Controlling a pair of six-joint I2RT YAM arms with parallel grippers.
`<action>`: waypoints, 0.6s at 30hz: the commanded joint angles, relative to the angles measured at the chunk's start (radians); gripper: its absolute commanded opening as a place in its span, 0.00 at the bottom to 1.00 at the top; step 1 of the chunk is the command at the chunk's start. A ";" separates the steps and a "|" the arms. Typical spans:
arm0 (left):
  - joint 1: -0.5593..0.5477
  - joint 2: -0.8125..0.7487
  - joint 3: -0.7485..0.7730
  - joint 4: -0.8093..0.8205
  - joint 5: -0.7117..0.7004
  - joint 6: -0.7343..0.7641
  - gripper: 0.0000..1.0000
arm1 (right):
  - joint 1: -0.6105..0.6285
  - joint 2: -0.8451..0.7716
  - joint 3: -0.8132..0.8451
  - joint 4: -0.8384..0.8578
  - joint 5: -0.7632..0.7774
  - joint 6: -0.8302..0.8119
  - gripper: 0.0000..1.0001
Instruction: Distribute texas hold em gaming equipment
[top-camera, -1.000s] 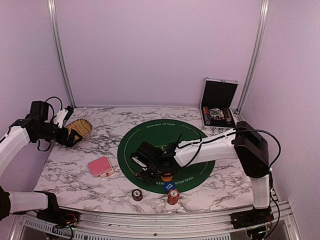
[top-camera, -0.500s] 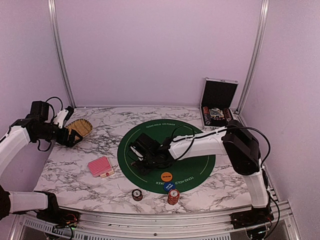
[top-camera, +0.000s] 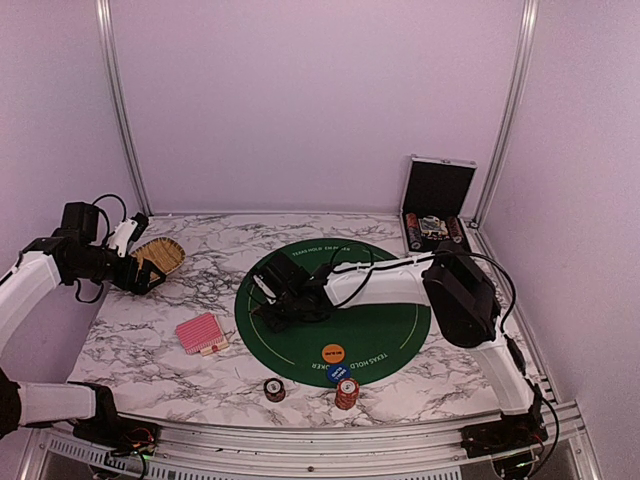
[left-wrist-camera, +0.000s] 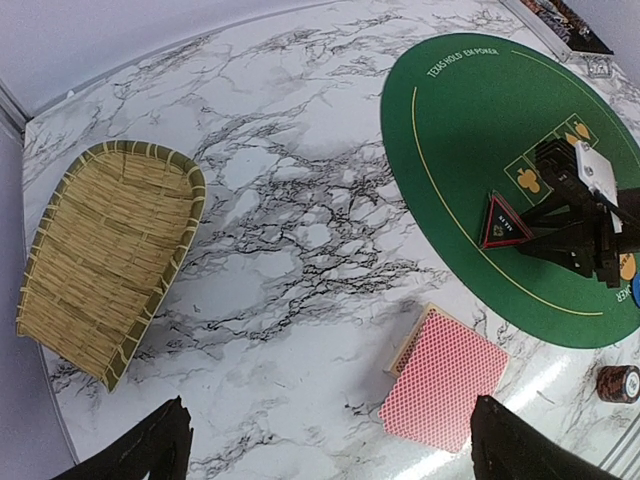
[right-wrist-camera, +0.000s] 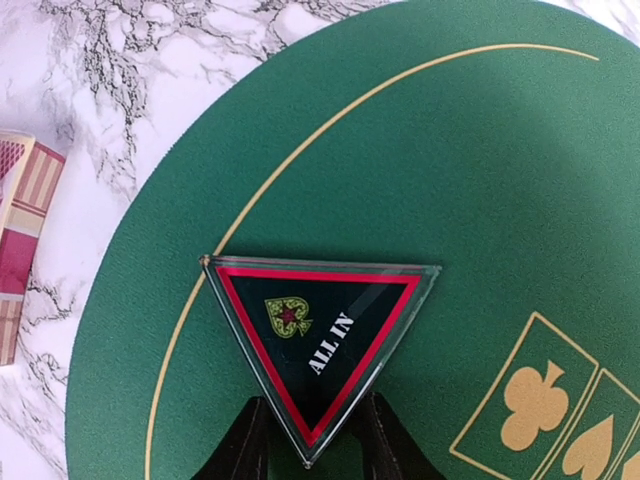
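So: right gripper (right-wrist-camera: 310, 440) narrowed onto one tip of the glossy, red-edged black triangular marker (right-wrist-camera: 320, 345), over the left side of the round green felt mat (right-wrist-camera: 480, 180); left gripper (left-wrist-camera: 330, 455) wide, holding nothing, above the marble tabletop (left-wrist-camera: 300, 150). Pink-backed card deck (left-wrist-camera: 443, 380) lies lower centre of that view.

The gaming pieces number one black triangular marker (right-wrist-camera: 320, 345), one orange disc (top-camera: 333, 353), one blue disc (top-camera: 337, 372) and one deck of pink-backed cards (top-camera: 201, 334). The striped chips make two piles, a short stack (top-camera: 274, 389) and a taller stack (top-camera: 347, 392); how many chips each holds cannot be told. The tabletop (top-camera: 200, 290) also carries one green round mat (top-camera: 390, 325), one straw basket (top-camera: 160, 256) and one silver case (top-camera: 437, 190).
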 joint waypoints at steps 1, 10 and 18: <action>0.006 0.002 0.023 -0.042 0.022 0.012 0.99 | -0.009 -0.038 0.017 -0.010 -0.019 -0.039 0.43; 0.006 0.013 0.038 -0.048 0.029 0.008 0.99 | -0.014 -0.297 -0.220 -0.064 0.034 -0.034 0.73; 0.006 0.016 0.036 -0.054 0.030 0.017 0.99 | -0.014 -0.480 -0.495 -0.114 0.028 0.008 0.76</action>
